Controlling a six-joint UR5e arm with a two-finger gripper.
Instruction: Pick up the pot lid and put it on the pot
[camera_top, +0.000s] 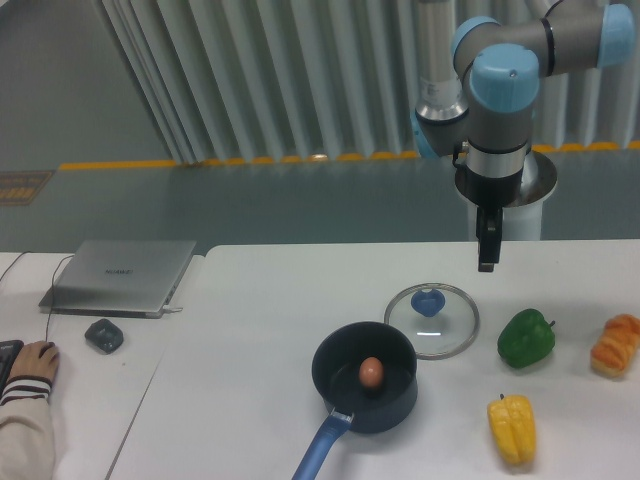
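My gripper points down above the back part of the table, to the right of and behind the pot lid. Its fingers line up one behind the other from this side, so whether they are apart cannot be seen. The pot lid is clear glass with a metal rim and a blue knob, lying flat with the knob up. Nearer the camera and to the left stands the dark pot, uncovered, its blue handle pointing toward the front. A brown egg-like object lies inside the pot.
A green pepper lies right of the lid, with an orange-brown pastry-like item farther right. The yellow object is near the front. At left are a laptop, a dark mouse and someone's hand.
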